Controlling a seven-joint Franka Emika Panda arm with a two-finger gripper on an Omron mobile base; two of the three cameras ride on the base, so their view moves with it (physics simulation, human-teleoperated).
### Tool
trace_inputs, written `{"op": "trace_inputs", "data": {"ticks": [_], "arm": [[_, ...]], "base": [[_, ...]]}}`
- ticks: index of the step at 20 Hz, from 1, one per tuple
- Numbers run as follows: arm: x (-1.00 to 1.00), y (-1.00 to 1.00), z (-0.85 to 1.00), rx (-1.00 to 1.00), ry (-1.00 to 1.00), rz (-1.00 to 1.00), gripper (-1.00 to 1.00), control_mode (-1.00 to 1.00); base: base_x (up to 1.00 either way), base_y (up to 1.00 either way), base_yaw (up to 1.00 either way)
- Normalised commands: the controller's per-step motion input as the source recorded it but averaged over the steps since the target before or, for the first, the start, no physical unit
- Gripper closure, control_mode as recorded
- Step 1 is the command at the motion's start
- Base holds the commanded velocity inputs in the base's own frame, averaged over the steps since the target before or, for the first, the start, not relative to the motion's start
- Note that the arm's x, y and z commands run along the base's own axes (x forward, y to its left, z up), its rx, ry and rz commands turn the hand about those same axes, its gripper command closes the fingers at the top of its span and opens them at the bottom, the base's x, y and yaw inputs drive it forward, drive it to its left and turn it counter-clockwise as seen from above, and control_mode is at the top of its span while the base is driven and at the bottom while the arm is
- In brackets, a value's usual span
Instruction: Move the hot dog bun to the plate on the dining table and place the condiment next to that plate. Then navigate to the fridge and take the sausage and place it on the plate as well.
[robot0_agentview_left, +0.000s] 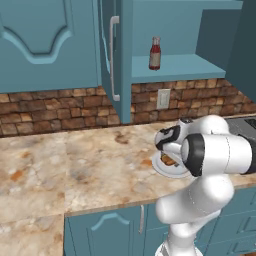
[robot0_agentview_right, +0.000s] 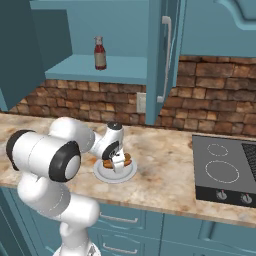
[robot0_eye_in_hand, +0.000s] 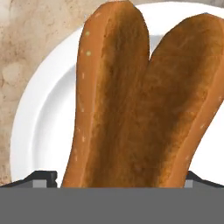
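We see the gripper (robot0_agentview_right: 116, 161) lowered over the hot dog bun (robot0_eye_in_hand: 140, 100), its jaws spread wide, one fingertip (robot0_eye_in_hand: 41, 178) at seven o'clock of the bun and the other at five o'clock in the hand view, neither clamped on it. The bun lies on an all-white plate (robot0_eye_in_hand: 39, 118) on the marbled kitchen counter (robot0_agentview_left: 75, 160); in the right base view the plate (robot0_agentview_right: 102, 175) sits near the counter's front edge, with the stovetop (robot0_agentview_right: 225, 172) at its three o'clock. The condiment (robot0_agentview_left: 155, 53) stands upright on the open cabinet shelf (robot0_agentview_left: 175, 67), at twelve o'clock from the plate. Its pale label is too small for us to read any writing. A wall outlet (robot0_agentview_left: 163, 98) sits on the brick backsplash (robot0_agentview_left: 55, 107) below the shelf.
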Motion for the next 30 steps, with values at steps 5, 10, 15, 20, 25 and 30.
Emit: {"op": "trace_inputs", "data": {"ticks": [5, 10, 15, 20, 25, 30], "arm": [[-0.06, 0.0, -0.09, 0.02, -0.02, -0.03, 1.0, -1.0], [-0.51, 0.01, 0.47, 0.01, -0.1, -0.05, 1.0, -1.0], [-0.57, 0.22, 1.0, 0.0, -0.03, 0.01, 1.0, -1.0], [-0.36, 0.33, 1.0, 0.0, 0.0, 0.2, 1.0, -1.0], [-0.36, 0.01, 0.82, -0.08, 0.0, 0.32, 1.0, -1.0], [-0.47, 0.0, 0.2, -0.15, 0.0, 0.31, 1.0, -1.0]], "base": [[0.0, 0.0, 0.0], [0.0, 0.0, 0.0], [0.0, 0.0, 0.0], [0.0, 0.0, 0.0], [0.0, 0.0, 0.0], [0.0, 0.0, 0.0]]}}
